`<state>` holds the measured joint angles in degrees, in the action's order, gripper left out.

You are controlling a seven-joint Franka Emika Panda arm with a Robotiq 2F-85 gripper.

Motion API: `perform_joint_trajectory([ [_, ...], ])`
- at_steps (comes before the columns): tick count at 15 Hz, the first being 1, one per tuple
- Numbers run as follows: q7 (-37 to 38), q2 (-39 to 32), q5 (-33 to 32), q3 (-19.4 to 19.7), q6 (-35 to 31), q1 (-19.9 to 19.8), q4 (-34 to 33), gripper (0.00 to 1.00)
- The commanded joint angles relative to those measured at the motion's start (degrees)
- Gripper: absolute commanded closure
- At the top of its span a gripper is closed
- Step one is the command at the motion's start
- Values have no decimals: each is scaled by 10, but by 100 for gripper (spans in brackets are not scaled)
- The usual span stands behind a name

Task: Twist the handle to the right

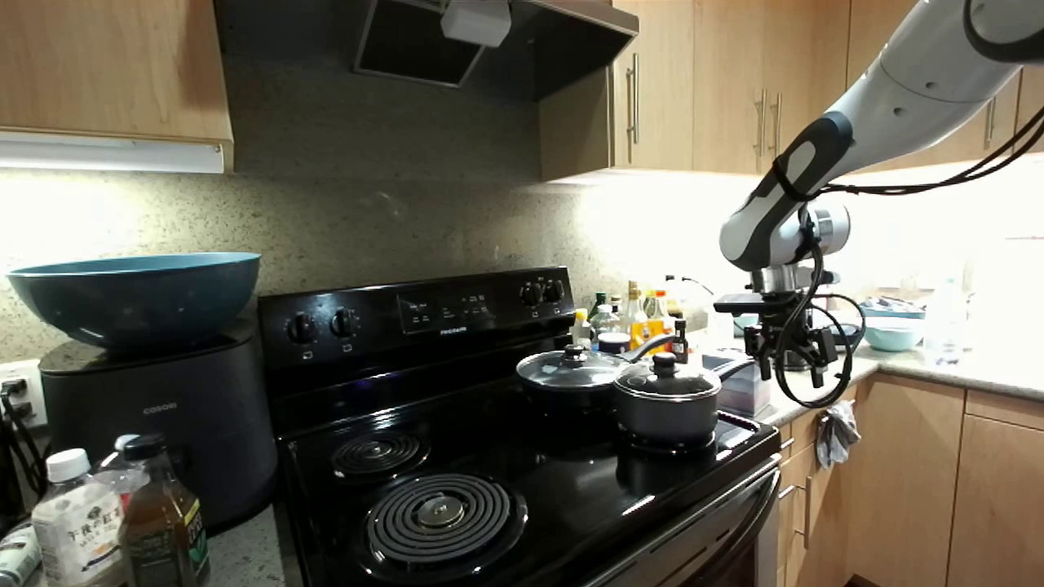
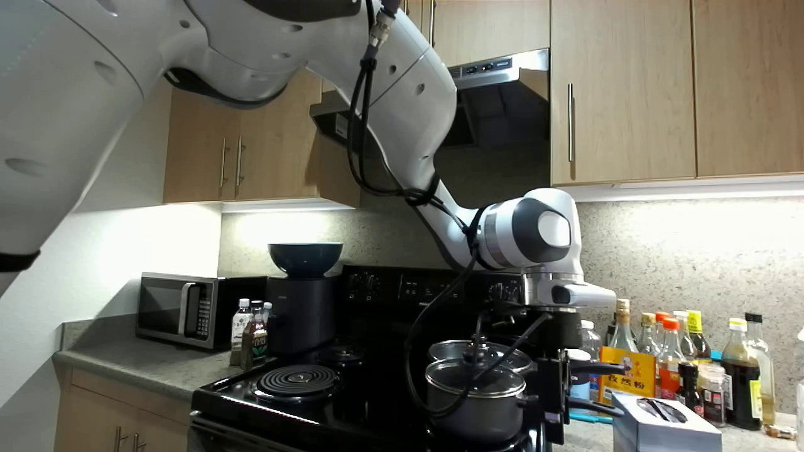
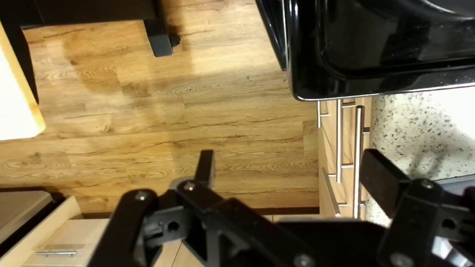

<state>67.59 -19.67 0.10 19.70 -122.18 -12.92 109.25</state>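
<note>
The grey saucepan (image 1: pixel 667 412) with a glass lid stands on the front right burner; it also shows in an exterior view (image 2: pixel 474 417). Its thin dark handle (image 1: pixel 734 368) sticks out sideways, away from the stove. In an exterior view the handle (image 2: pixel 597 407) is partly hidden behind my gripper (image 2: pixel 554 417). My gripper (image 1: pixel 791 373) points down, open and empty, in front of the handle in that picture. In the wrist view its two fingers are wide apart (image 3: pixel 287 163) with only floor and cabinet fronts between them. The saucepan and handle are out of the wrist view.
A lidded frying pan (image 1: pixel 571 371) stands behind the saucepan, its handle (image 2: pixel 597 368) running parallel. A tissue box (image 2: pixel 666 424) and several bottles (image 2: pixel 669 348) stand on the counter. The stove's corner (image 3: pixel 308 87) and counter edge (image 3: pixel 389 122) lie near the gripper. A cable loop (image 1: pixel 824 399) hangs beside it.
</note>
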Motion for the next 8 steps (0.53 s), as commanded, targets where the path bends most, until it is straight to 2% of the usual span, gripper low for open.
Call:
perform_joint_trajectory([
  [1, -75, -35, 13, -15, 1, -21, -47, 0],
  [8, -143, -81, 18, -20, 13, -31, -125, 0],
])
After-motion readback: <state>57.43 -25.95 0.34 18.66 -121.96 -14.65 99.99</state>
